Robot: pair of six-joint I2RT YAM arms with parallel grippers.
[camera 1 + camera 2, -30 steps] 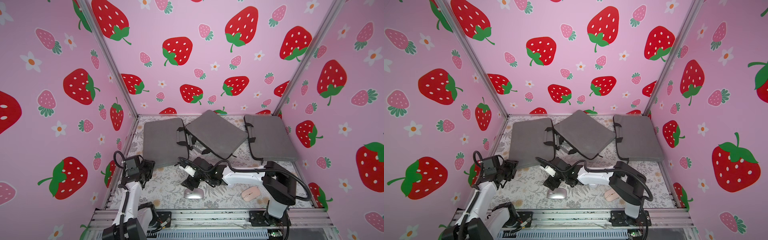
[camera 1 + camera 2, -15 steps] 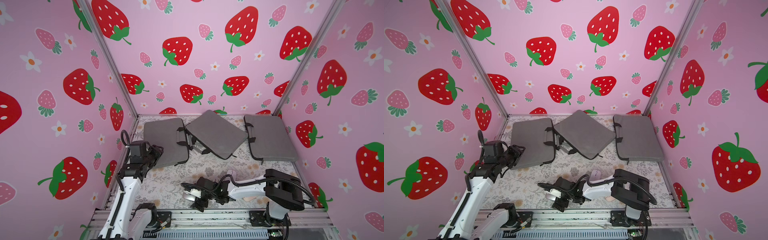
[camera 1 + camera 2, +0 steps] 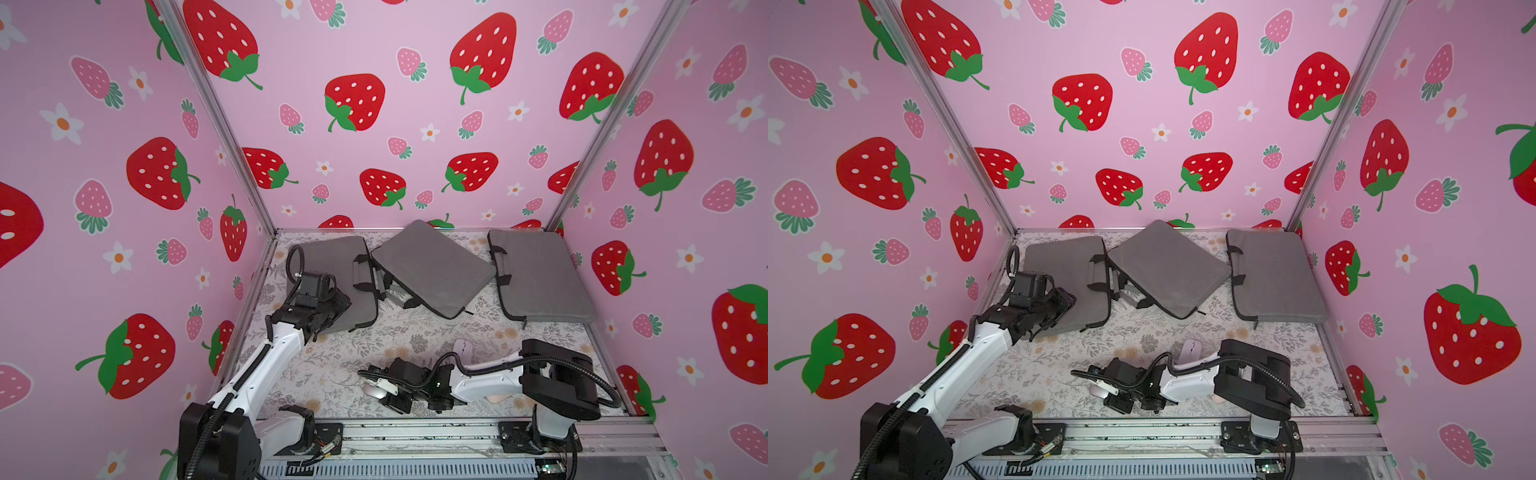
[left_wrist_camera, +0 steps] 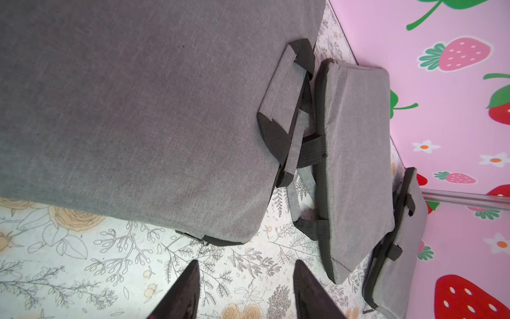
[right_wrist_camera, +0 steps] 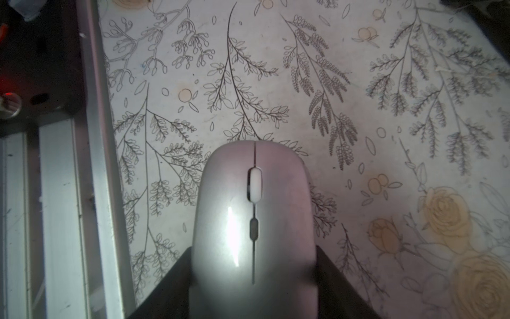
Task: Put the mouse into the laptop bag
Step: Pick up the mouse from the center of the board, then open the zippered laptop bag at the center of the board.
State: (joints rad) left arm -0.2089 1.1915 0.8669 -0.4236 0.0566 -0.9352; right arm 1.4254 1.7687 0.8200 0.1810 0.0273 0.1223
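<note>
Your right gripper sat clamped on the silver mouse, one dark finger against each flank. The mouse's body hid the inner faces, so the contact itself was hard to make out, and you couldn't tell whether it was off the table or resting on it. In both top views that gripper lay low near the front rail, with the mouse poking out as a small pale sliver mostly covered by black hardware. Your left gripper was empty, with its tips moderately apart. It hovered over the floral table just off the near corner of the left laptop bag. From above that corner showed clear, to the right of the left gripper. The middle laptop bag lay tilted, one edge raised beside the left bag's handles. The right laptop bag lay flat by the far right wall. Whether any zip was open couldn't be read. A pale lilac mouse sat behind your right arm, partly cut off by the cable. A peach-coloured object under that arm was too hidden to identify.
</note>
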